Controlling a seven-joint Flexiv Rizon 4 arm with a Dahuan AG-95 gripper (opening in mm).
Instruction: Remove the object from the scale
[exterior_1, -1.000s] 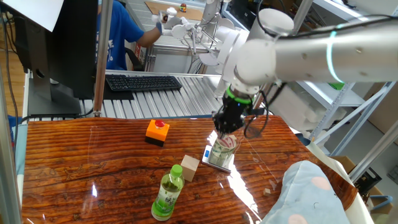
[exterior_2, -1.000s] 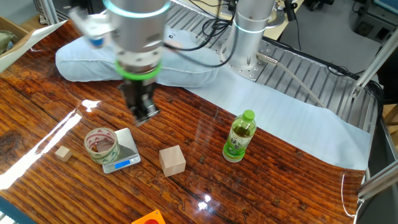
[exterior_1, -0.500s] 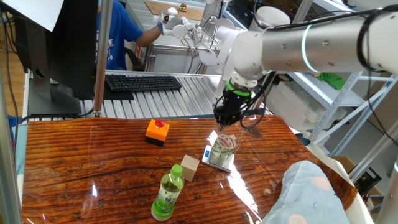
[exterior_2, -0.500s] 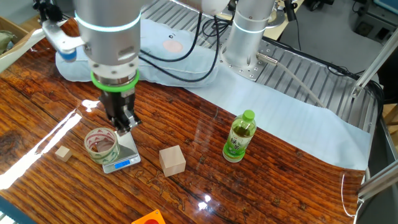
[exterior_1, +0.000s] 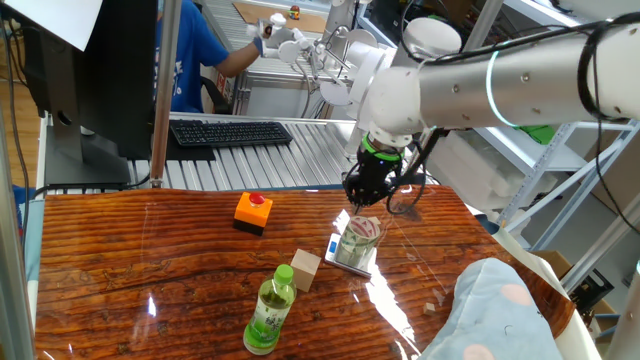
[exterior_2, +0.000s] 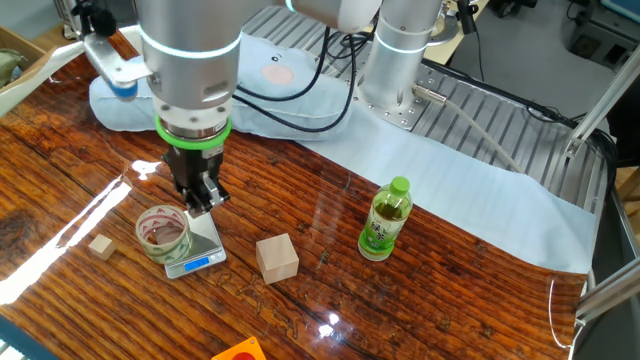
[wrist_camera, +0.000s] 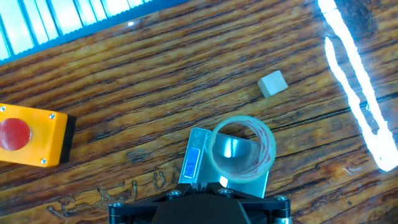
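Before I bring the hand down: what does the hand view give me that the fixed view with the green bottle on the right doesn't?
Only the hand view shows most of the orange box with the red button and looks straight down into the jar's open mouth. Only that fixed view shows the hand above the jar, the green bottle, the larger wooden cube and the pale cloth. Both show the jar on the scale and the small cube nearby.

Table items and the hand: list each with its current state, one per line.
jar: upright on the scale, mouth open, not gripped.
scale: flat on the table, display lit blue.
hand: above the jar's far edge, holding nothing; opening unclear.
green bottle: upright, capped.
wooden cube: resting on the table.
orange button box: resting on the table, nothing touching its button.
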